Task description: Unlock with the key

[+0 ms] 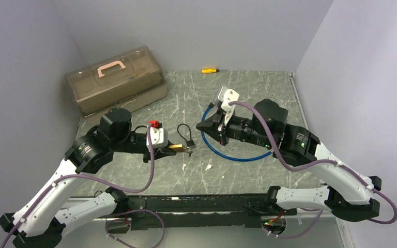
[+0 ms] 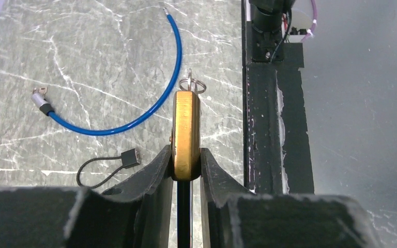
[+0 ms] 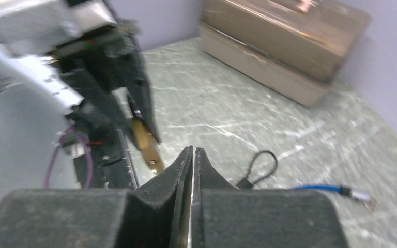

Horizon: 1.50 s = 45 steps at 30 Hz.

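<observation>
My left gripper [image 1: 168, 146] [image 2: 186, 155] is shut on a brass padlock [image 1: 176, 147] [image 2: 186, 129], held edge-on well above the table. A small metal ring [image 2: 196, 84] sticks out of the padlock's far end, where the key [image 1: 188, 151] seems to sit; its blade is hidden. My right gripper [image 1: 200, 125] [image 3: 192, 150] is shut, with no object showing between its fingers. It hovers a short way to the right of the padlock [image 3: 147, 144] and points at it without touching.
A black loop cord [image 1: 185, 132] [image 2: 103, 170] [image 3: 261, 165] and a curved blue cable [image 1: 238, 155] [image 2: 134, 119] lie on the marble table. A translucent brown toolbox [image 1: 116, 80] [image 3: 284, 46] stands back left. A yellow screwdriver [image 1: 209, 70] lies by the back wall.
</observation>
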Available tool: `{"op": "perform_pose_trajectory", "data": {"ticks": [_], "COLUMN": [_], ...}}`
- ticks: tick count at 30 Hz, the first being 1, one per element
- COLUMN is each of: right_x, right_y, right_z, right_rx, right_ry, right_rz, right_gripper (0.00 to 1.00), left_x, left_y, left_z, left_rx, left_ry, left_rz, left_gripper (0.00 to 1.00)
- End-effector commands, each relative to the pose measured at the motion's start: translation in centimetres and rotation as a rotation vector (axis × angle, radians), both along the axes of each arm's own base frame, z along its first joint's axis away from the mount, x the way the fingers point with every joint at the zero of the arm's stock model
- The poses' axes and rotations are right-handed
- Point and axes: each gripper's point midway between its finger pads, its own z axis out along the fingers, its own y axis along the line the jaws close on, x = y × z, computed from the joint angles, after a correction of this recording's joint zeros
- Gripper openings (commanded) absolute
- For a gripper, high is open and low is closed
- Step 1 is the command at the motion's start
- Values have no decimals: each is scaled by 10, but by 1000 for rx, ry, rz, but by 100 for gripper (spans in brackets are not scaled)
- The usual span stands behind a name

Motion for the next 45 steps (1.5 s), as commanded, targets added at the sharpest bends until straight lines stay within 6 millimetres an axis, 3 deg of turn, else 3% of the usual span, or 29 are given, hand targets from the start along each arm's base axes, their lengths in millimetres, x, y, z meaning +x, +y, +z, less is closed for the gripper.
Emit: {"op": "perform_pose_trajectory", "data": {"ticks": [1,7,11,36,45], "right_x": [54,83,89,59,33], "right_y": [-23,-23,-16,52,94], "right_z": [-14,-39,-46,-67,-79], "right_rx": [19,-25,-64,-93,-82], "right_ry": [76,93,56,-5,26], "right_rz": [-380,-564,-636,-609,-485], "right_gripper": [0,0,0,0,0], "left_x": [15,37,44,50,47], "left_y": [-4,-8,-7,0,0], "left_z": [57,78,83,96,106], "left_rx": [-168,-235,-254,-318,-355], "left_ry": [-87,-25,-25,-12,-22], "left_rz": [101,228,268,303,280], "left_gripper": [0,0,0,0,0]}}
